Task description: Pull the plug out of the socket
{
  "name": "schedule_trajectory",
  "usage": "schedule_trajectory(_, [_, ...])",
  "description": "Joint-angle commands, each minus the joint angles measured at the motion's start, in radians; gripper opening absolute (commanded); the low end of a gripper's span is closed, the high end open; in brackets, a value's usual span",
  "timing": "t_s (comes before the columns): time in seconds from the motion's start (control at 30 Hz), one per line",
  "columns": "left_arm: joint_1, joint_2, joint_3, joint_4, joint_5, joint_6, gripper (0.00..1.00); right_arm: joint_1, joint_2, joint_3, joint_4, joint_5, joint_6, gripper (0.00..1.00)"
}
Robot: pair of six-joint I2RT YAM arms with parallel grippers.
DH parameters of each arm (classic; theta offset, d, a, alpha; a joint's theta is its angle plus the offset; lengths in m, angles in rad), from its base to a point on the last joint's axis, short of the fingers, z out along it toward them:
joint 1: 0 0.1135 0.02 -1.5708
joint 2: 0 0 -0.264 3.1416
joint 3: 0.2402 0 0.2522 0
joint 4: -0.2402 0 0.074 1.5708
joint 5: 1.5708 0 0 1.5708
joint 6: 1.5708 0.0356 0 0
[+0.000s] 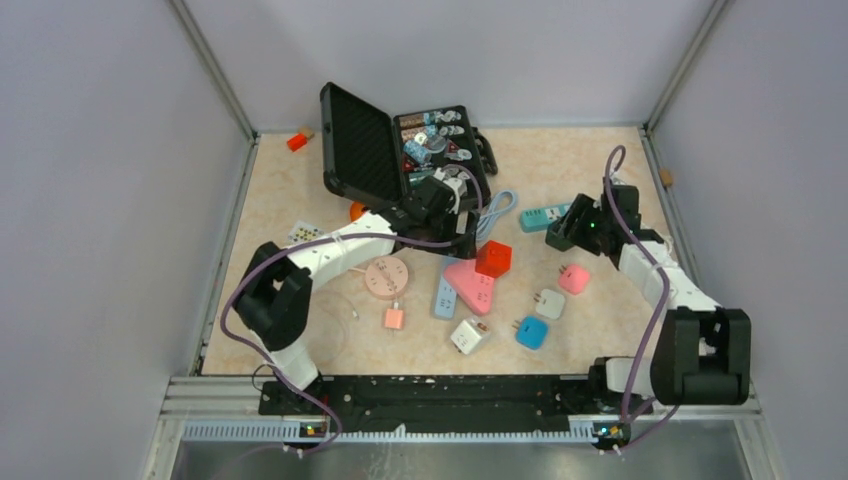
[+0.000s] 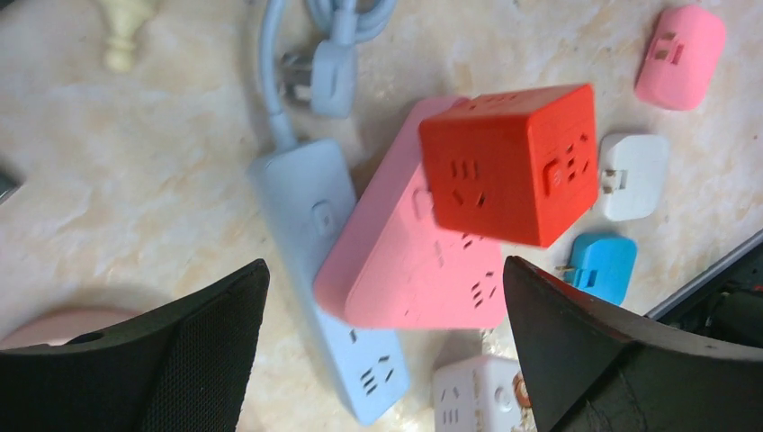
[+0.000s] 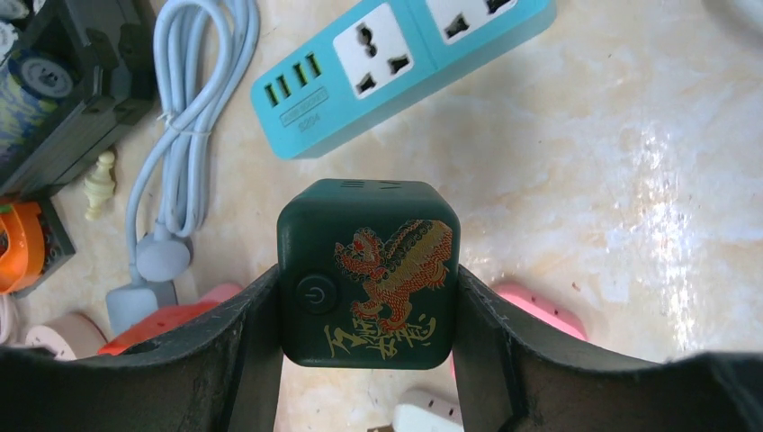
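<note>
Found left end effector (image 2: 385, 265) spread wide, gripping nothing, just above red cube plug (image 2: 508, 162) overlapping pink socket strip (image 2: 405, 279), mid-worktop (image 1: 600, 160). Found right end effector (image 3: 367, 274) clamped on dark green cube (image 3: 369, 216), toward right edge. Saw dragon print only from right wrist; from top, just a dark block.

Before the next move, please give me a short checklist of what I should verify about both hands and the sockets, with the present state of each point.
1. The left hand is open: ok.
2. The left hand points at the red cube socket: ok.
3. The red cube socket is free from the pink strip under it: cannot tell.
4. The right hand is shut on the green cube: ok.
5. The green cube is apart from the teal strip: ok.
</note>
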Motion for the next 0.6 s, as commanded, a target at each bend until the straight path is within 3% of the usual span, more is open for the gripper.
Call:
schedule_trajectory(0.0, [0.001, -0.132, -0.086, 0.010, -0.071, 0.010, 0.99, -0.062, 0.069, 0.017, 0.147, -0.099, -0.032, 0.26])
schedule_trajectory(0.13, [0.001, -0.194, -0.144, 0.032, -0.120, -0.020, 0.99, -0.082, 0.118, 0.037, 0.164, -0.120, -0.028, 0.30])
schedule_trajectory(0.27, [0.001, -0.257, -0.190, 0.034, -0.262, -0.042, 0.99, -0.085, 0.165, 0.062, 0.147, -0.113, -0.009, 0.36])
schedule_trajectory(0.57, [0.001, -0.357, -0.247, 0.009, -0.402, -0.061, 0.99, -0.086, 0.189, 0.049, 0.128, 0.005, -0.013, 0.60])
